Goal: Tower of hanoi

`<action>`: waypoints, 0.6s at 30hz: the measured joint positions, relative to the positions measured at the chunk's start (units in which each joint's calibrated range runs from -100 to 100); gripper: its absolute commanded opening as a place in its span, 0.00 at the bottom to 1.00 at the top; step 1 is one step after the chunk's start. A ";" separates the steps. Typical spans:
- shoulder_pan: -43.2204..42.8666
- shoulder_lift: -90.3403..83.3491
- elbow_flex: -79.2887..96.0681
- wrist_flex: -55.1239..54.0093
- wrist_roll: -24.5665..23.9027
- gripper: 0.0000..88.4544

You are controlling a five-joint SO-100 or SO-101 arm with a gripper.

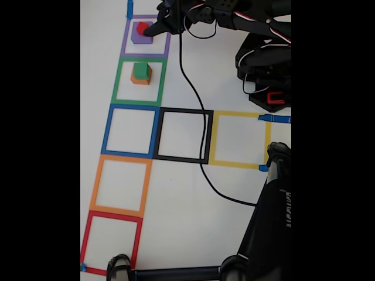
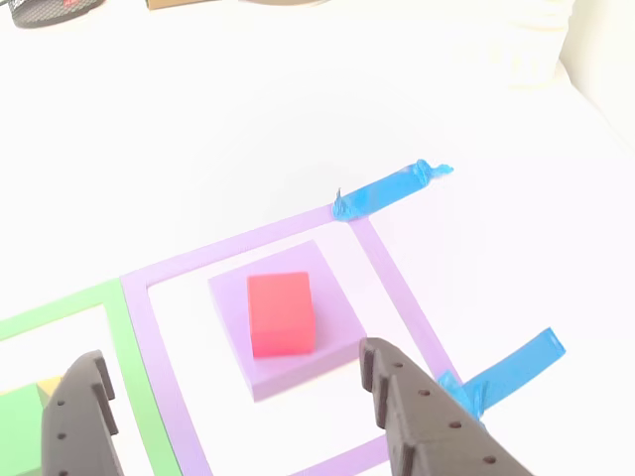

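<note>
The purple cube (image 1: 139,35) sits inside the purple tape square, with the small red cube (image 1: 142,27) on top of it. The other view shows the same pair, red cube (image 2: 281,313) on purple cube (image 2: 298,362). One square nearer, the green cube (image 1: 141,69) rests on the orange cube (image 1: 140,79); a corner of the green cube (image 2: 20,412) shows at the bottom left. My gripper (image 1: 153,28) hovers at the purple cube's right side. In the other view the gripper (image 2: 230,357) is open, its two dark fingers (image 2: 417,416) apart on either side of the stack and touching nothing.
Tape squares run down the left in purple (image 1: 125,41), green (image 1: 117,82), blue (image 1: 108,129), orange (image 1: 96,181) and red (image 1: 87,240); black (image 1: 159,134) and yellow (image 1: 214,137) squares lie to the right. A black cable (image 1: 202,164) crosses the table. A dark stand (image 1: 269,222) fills the bottom right.
</note>
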 measured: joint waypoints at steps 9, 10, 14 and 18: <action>-0.35 20.43 0.18 -23.22 0.00 0.33; -0.35 22.46 0.18 -25.23 0.00 0.33; -0.70 30.56 0.09 -33.53 0.00 0.33; -0.94 37.99 -1.86 -38.77 0.00 0.33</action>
